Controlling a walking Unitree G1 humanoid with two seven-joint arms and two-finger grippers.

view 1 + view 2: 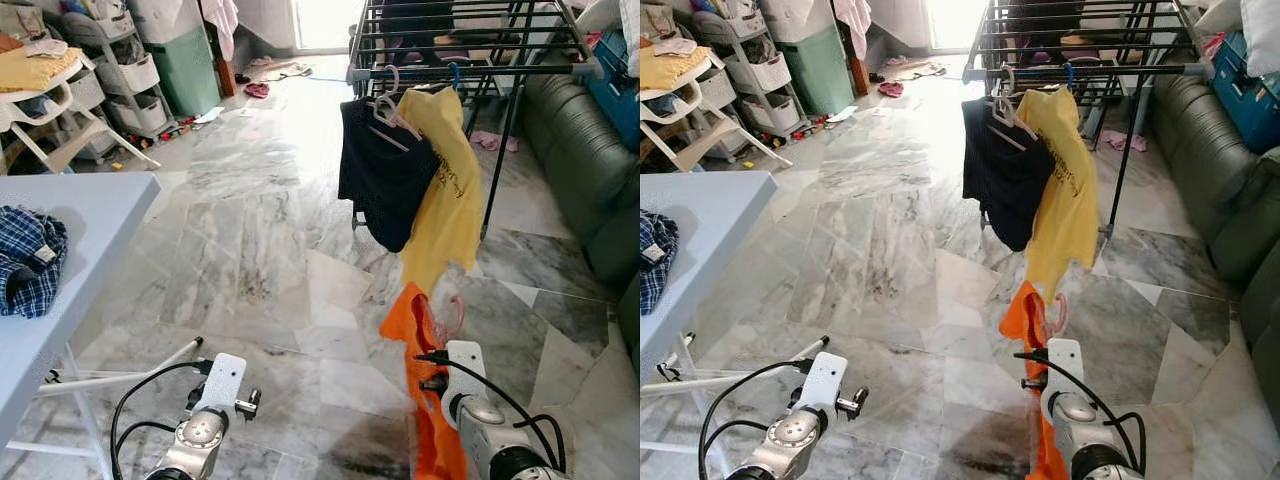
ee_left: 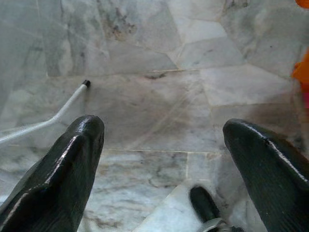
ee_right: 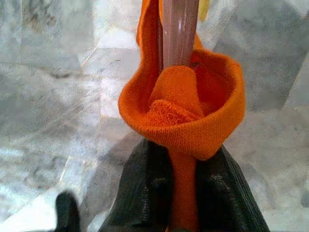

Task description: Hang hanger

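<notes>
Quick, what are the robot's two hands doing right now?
Left gripper: open, holding nothing.
Right gripper: shut on the orange garment and its pink hanger.

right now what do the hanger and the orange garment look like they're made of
Hanger: seemingly smooth translucent pink plastic, with glossy highlights along its stem. Orange garment: soft knit fabric, matte, with a ribbed fuzzy collar edge that folds limply. The right end effector is clamped on both.
</notes>
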